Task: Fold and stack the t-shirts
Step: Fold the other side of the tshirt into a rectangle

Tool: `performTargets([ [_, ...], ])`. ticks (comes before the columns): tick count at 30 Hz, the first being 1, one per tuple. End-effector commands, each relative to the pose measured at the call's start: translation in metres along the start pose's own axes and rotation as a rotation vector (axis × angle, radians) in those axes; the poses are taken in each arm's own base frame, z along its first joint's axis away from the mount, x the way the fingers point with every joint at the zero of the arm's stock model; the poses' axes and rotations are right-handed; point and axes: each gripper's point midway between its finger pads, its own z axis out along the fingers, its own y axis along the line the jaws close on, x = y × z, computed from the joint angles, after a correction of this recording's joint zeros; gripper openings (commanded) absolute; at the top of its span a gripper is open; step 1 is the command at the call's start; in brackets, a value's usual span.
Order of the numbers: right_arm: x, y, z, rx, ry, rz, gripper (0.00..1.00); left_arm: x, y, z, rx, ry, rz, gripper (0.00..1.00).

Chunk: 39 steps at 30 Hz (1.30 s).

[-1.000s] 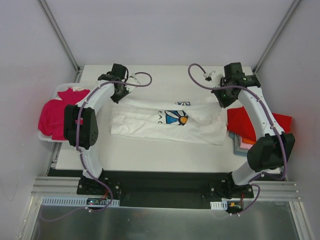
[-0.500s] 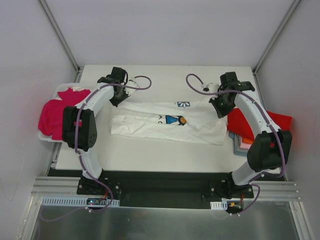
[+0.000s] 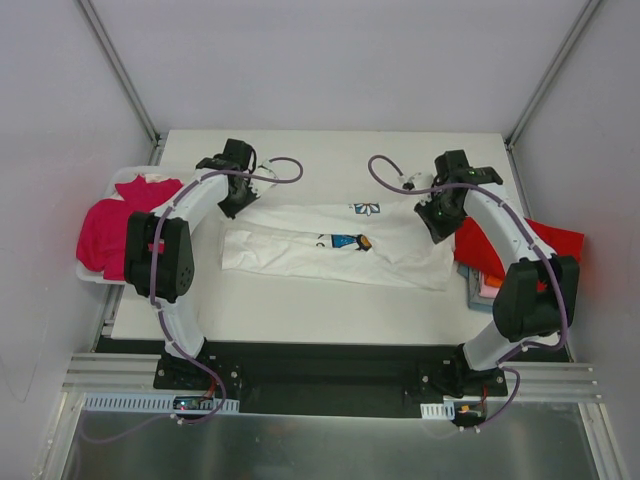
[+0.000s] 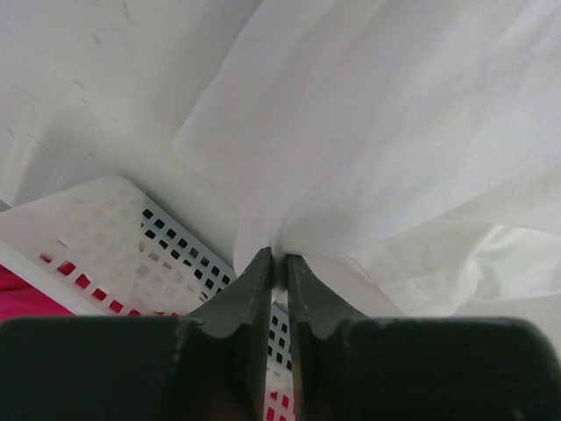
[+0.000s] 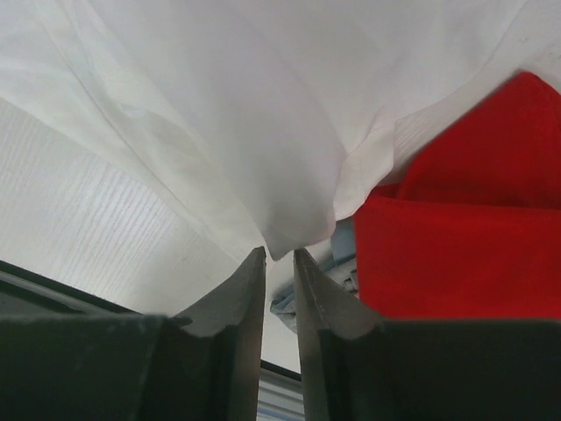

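White soft-cloth t-shirt with a blue daisy print (image 3: 340,250) is stretched left to right across the middle of the pale table (image 3: 330,300). Its near half lies flat and its far edge is lifted off the surface between the two arms.

We've got the left gripper (image 4: 280,260) starting to open on a bunched bit of that far edge at the left end, with white cloth still between its fingers. The right gripper (image 5: 279,256) has the right end. In its wrist view, though, only a small tip of fabric sits between the fingers, so we'd call it letting go of the shirt.

That loosening bite is our main worry. If the arms pull apart, or swing the edge toward the near side too fast, we reckon the tip pops out and the right half flops into a crooked fold.

Second worry is the neighbours. The shirt's right end is right up against the red tee (image 5: 473,228) on top of the small stack of folded tees (image 3: 485,288). We can't tell if it overlaps, and a drag could shove that pile.

On the left, the white perforated plastic basket (image 4: 114,237) holding the magenta tees (image 3: 100,235) sits just beside the left gripper, so loose cloth could snag on its rim.
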Motion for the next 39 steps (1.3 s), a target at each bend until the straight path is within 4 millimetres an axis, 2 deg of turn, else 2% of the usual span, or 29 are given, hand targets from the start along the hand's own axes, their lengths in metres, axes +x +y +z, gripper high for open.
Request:
performTargets([
  [1,0.013,0.012,0.007,-0.008,0.031,-0.003,0.31,-0.002,-0.007,-0.012,0.016,-0.038,-0.006,0.16],
  [4,0.014,0.018,0.005,-0.001,0.026,-0.016,0.46,-0.004,-0.010,-0.015,0.027,-0.059,-0.011,0.30],
  [6,0.014,0.021,0.002,0.005,0.019,-0.016,0.59,-0.008,-0.009,-0.019,0.027,-0.078,-0.021,0.39],
  [7,0.012,0.022,0.000,0.009,0.013,-0.023,0.64,-0.012,-0.011,-0.022,0.034,-0.097,-0.020,0.61],
  [10,0.005,0.023,-0.012,0.024,-0.024,-0.024,0.67,-0.019,-0.003,-0.032,0.011,-0.129,-0.039,0.69],
  [13,-0.004,0.023,-0.029,0.045,-0.062,-0.031,0.70,-0.027,0.003,-0.042,-0.009,-0.157,-0.049,0.84],
  [16,-0.016,0.018,-0.044,0.078,-0.111,-0.036,0.73,-0.036,0.010,-0.050,-0.023,-0.187,-0.062,0.88],
  [17,-0.019,0.017,-0.048,0.083,-0.119,-0.036,0.75,-0.038,0.013,-0.052,-0.030,-0.195,-0.070,0.94],
  [18,-0.027,0.013,-0.055,0.100,-0.143,-0.039,0.77,-0.044,0.016,-0.054,-0.036,-0.206,-0.071,0.96],
  [21,-0.039,0.007,-0.053,0.107,-0.157,-0.047,0.83,-0.053,0.023,-0.052,-0.042,-0.218,-0.082,0.99],
  [25,-0.052,0.001,-0.028,0.099,-0.139,-0.044,0.86,-0.061,0.027,-0.040,-0.032,-0.210,-0.095,0.99],
  [26,-0.057,-0.001,-0.018,0.097,-0.135,-0.044,0.94,-0.063,0.027,-0.037,-0.029,-0.208,-0.098,0.99],
  [32,-0.066,-0.003,0.024,0.057,-0.094,-0.042,0.95,-0.063,0.020,-0.018,0.000,-0.173,-0.095,0.99],
  [33,-0.064,-0.002,0.037,0.038,-0.066,-0.040,0.95,-0.062,0.018,-0.016,0.006,-0.168,-0.096,0.99],
  [37,-0.050,0.006,0.063,-0.009,-0.001,-0.040,0.95,-0.058,0.013,-0.013,0.016,-0.155,-0.096,0.99],
  [39,-0.033,0.013,0.080,-0.034,0.068,-0.055,0.95,-0.051,0.008,-0.012,0.019,-0.137,-0.087,0.99],
])
